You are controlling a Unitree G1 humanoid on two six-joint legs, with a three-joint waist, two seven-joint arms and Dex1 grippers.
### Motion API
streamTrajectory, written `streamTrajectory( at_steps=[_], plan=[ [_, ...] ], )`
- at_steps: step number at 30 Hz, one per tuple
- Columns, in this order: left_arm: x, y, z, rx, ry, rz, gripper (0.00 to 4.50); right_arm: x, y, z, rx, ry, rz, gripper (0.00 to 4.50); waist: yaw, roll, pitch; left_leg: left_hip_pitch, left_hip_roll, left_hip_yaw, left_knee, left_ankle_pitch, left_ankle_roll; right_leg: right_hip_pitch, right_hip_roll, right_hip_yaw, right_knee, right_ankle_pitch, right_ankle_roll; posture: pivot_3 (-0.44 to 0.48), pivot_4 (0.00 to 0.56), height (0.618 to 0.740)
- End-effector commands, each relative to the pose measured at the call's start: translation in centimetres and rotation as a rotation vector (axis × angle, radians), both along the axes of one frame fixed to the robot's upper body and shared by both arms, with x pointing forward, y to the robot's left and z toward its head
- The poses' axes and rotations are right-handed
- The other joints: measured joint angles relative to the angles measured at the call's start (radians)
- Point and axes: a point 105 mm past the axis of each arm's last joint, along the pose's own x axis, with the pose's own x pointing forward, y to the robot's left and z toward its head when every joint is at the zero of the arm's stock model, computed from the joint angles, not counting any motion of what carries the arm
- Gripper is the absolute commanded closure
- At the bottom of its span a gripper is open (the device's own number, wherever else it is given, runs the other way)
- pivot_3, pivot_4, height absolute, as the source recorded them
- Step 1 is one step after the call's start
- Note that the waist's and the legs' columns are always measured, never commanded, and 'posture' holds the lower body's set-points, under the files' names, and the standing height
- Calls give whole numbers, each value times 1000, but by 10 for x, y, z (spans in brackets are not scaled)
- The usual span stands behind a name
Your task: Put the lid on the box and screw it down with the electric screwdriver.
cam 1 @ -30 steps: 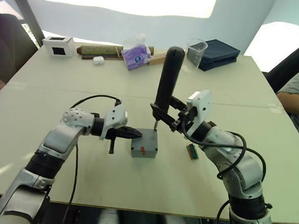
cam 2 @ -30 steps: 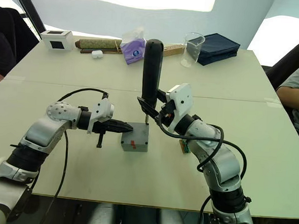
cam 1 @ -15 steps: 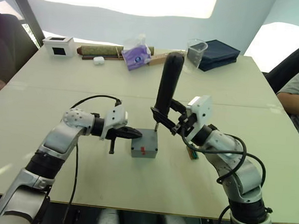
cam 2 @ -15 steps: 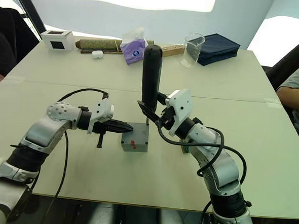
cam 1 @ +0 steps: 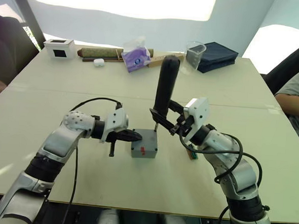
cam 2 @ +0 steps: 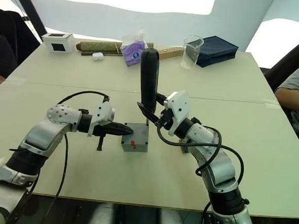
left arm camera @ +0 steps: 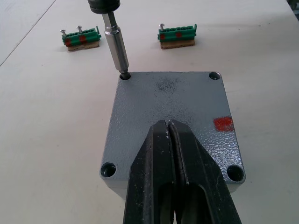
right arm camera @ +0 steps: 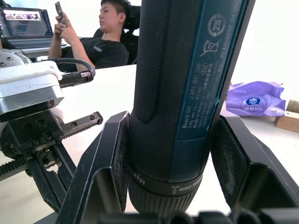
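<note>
The box stands near the middle of the table, a little toward the front edge, with the lid already lying flat on top of it, edges in line with the box. A small red mark is seen on the lid near its front edge and another on the front side of the box. The left gripper has its two black fingers pressed together, holding nothing, and their tips rest on the lid from the robot's left side. The right gripper is clamped around the lower body of the electric screwdriver, which stands almost upright – its metal bit goes down into the screw hole at a far corner of the lid. Just to the right of the box, two small green terminal blocks lie on the table. Along the far edge of the table stand a white box, a purple tissue pack, a clear cup and a dark blue case. A person sits at each side of the table.
</note>
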Motion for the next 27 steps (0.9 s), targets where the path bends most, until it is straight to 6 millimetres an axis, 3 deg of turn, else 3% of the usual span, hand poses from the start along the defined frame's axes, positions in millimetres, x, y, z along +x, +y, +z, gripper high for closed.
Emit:
streamTrajectory(
  at_steps=[1,11,18,27],
  plan=[
    [-4,-2,-13,47,32,-11,4500,-2,-4,-11,-30,65,7,2605,0,0,0,0,0,0,0,0,0,0,0,0,0,0,0,0,150,740],
    [-1,0,-22,63,50,12,4500,3,-6,-40,-13,249,-23,2605,-2,-2,-12,5,0,0,0,0,0,4,0,0,0,0,0,0,150,740],
    [0,3,-28,77,56,25,4500,8,0,-54,-124,273,-40,2605,-5,-3,-14,19,0,0,-4,-1,2,18,0,0,-5,-1,-2,0,150,740],
    [-2,2,-29,75,56,28,4500,10,1,-58,-157,287,-46,2605,-4,-9,-24,19,0,0,-6,-2,2,18,0,0,-6,-2,-4,0,150,740]
  ],
)
